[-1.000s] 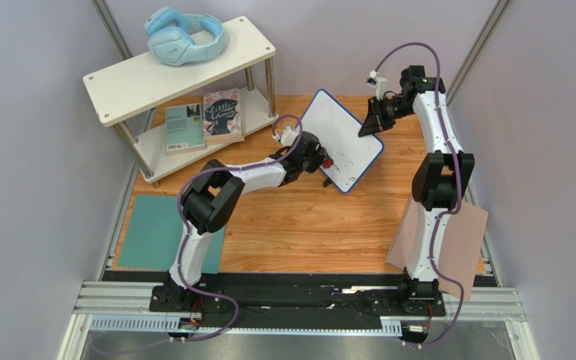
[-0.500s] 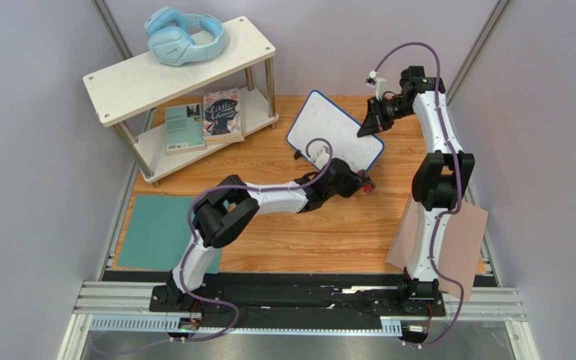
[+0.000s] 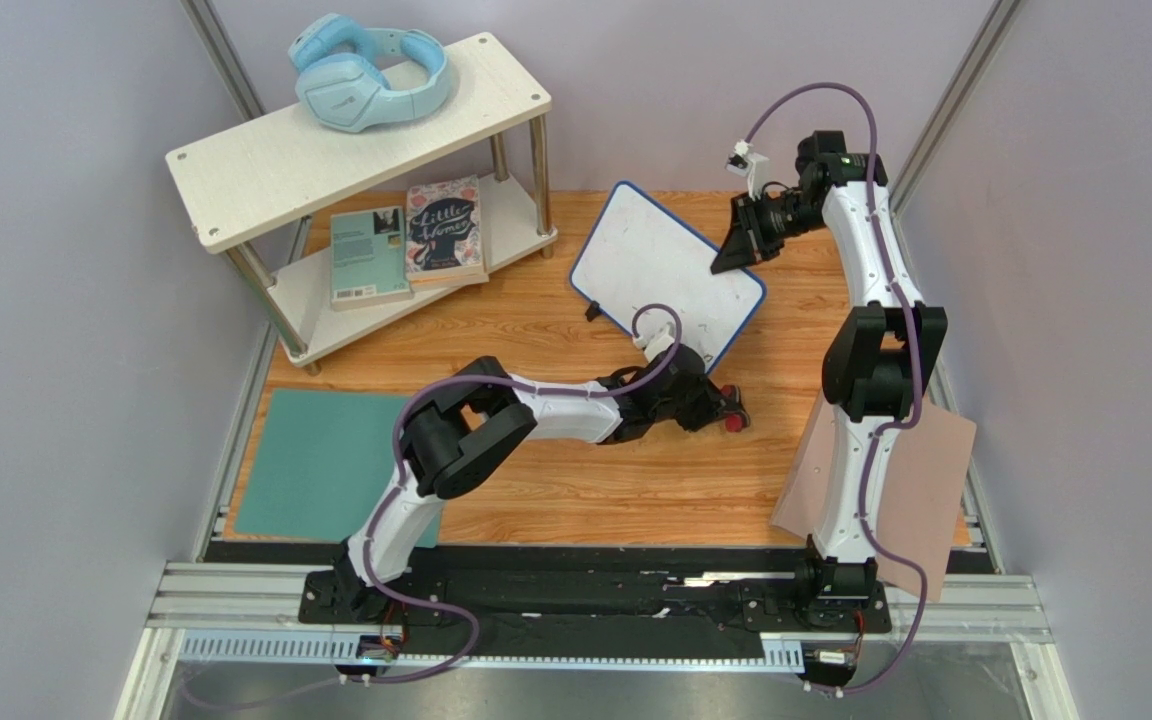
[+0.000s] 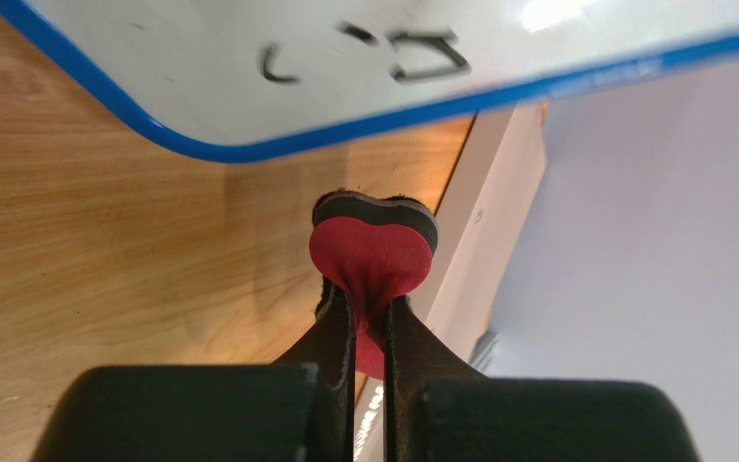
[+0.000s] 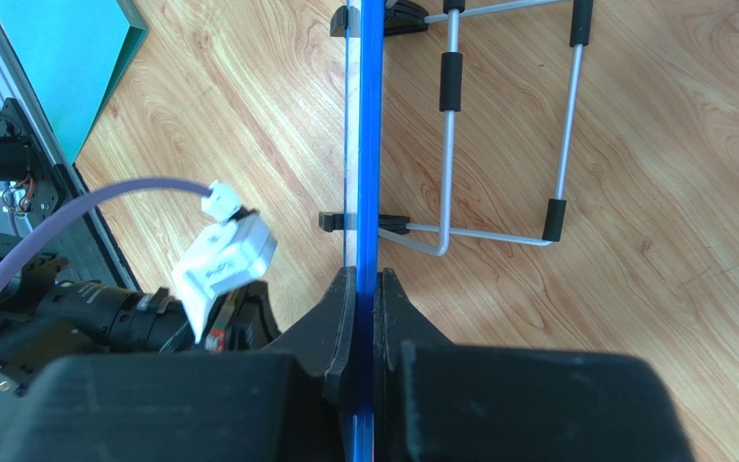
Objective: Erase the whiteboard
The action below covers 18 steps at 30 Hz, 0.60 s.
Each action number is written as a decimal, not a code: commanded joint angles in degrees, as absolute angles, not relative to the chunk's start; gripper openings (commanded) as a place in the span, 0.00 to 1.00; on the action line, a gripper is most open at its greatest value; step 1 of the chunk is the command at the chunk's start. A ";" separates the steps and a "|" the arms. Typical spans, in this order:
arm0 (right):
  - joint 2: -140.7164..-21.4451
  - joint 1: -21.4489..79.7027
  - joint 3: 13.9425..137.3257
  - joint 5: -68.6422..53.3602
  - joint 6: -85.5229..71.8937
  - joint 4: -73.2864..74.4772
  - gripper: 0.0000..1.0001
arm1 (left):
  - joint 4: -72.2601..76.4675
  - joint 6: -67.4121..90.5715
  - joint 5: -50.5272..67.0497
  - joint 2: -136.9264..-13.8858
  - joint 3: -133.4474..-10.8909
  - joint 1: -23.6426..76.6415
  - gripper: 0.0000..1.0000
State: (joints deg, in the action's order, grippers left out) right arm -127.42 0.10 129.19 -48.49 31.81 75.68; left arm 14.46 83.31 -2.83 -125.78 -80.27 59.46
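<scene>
The whiteboard (image 3: 650, 270), white with a thin blue rim, stands tilted at the back middle of the wooden table. My right gripper (image 3: 734, 248) is shut on its right rim, which shows edge-on in the right wrist view (image 5: 370, 144). My left gripper (image 3: 720, 411) is shut on a red eraser with a black felt face (image 3: 736, 422). It is low over the table, in front of the board's near corner and off its face. In the left wrist view the eraser (image 4: 373, 252) is just below the board's blue rim (image 4: 248, 149). Black marker marks (image 4: 426, 53) show on the board.
A wire easel stand (image 5: 503, 144) sits behind the board. A white two-tier shelf (image 3: 252, 165) at back left holds blue headphones (image 3: 372, 72) and books (image 3: 409, 233). A teal mat (image 3: 312, 458) lies at front left. A pinkish-tan sheet (image 3: 920, 480) lies at front right.
My left gripper has swept off the board's face, towards the near right, down to the table with the eraser. The board has swung a little flatter and to the left. The right gripper keeps its hold.
</scene>
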 commanded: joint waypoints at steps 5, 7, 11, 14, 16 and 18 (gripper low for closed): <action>-130.52 2.99 128.23 -44.30 37.00 82.71 0.00 | 10.90 58.02 7.45 -116.55 -80.25 61.61 0.00; -130.61 3.08 128.23 -44.65 36.91 82.79 0.00 | 10.11 51.52 9.31 -114.71 -79.72 61.61 0.00; -130.78 2.99 128.23 -45.00 36.91 82.71 0.00 | 4.15 36.33 6.70 -111.28 -81.20 61.61 0.00; -130.78 3.08 128.50 -44.91 36.83 82.71 0.00 | 0.79 20.87 0.12 -109.34 -82.52 61.52 0.00; -130.87 3.08 128.67 -44.91 36.74 82.71 0.00 | 0.96 9.40 -3.59 -108.81 -82.79 61.52 0.00; -130.87 3.08 128.93 -44.65 36.74 82.88 0.00 | 3.15 1.01 -4.65 -108.55 -82.01 61.52 0.00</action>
